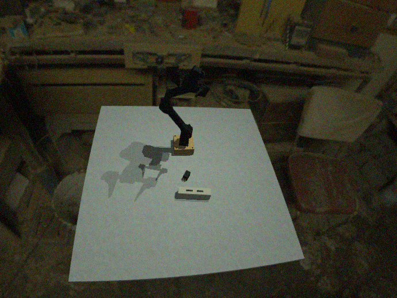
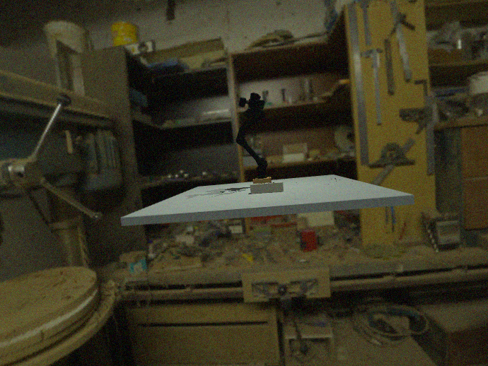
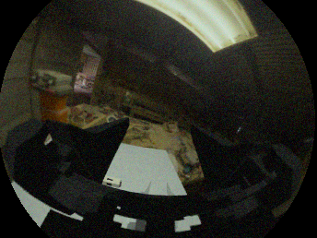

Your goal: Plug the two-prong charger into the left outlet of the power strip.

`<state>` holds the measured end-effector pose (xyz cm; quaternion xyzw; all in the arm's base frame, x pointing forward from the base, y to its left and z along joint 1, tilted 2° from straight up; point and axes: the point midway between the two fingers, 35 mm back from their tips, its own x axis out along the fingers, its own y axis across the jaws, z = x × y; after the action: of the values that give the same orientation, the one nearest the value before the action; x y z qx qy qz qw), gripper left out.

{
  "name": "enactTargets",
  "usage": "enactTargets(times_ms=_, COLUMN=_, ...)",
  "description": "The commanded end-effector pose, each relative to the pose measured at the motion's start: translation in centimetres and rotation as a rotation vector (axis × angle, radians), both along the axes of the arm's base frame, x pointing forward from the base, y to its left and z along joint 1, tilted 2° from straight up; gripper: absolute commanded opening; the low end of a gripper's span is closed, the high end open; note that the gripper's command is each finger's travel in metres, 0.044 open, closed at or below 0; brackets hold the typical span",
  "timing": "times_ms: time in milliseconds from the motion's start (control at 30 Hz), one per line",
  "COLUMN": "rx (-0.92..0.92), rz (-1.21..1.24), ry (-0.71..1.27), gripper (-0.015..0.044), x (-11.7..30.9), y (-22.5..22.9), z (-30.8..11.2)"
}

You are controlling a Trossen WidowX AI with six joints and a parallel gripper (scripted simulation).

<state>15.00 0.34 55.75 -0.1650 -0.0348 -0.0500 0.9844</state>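
Observation:
The small black two-prong charger (image 1: 186, 174) lies on the white table, its light prongs (image 1: 183, 179) angled toward the power strip. The white power strip (image 1: 194, 195) (image 2: 266, 188) (image 3: 112, 184) sits just beyond the charger from the arm's base. Two dark outlet slots show on its top in the top view, about centred along its length. My gripper (image 3: 160, 124) is open and empty, raised high above the table and well away from the charger. Its two black fingers stand wide apart in the wrist view. I cannot make out the charger in the exterior view or the wrist view.
The black arm (image 1: 174, 117) (image 2: 249, 148) rises from a wooden base block (image 1: 183, 151) (image 2: 262, 180) behind the charger. The white table (image 1: 224, 230) (image 2: 323, 196) (image 3: 147, 166) carries the arm's shadow at the left in the top view. A cluttered workshop surrounds it.

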Motion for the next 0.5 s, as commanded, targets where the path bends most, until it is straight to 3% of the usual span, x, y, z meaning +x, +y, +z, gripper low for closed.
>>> enactTargets(times_ms=0, rx=-0.001, rz=-0.002, ry=-0.001, gripper=0.0426, x=0.0, y=0.0, z=0.0)
enactTargets(times_ms=467, rx=-0.076, rz=-0.143, ry=-0.108, gripper=0.044, x=0.5, y=2.7, z=1.5)
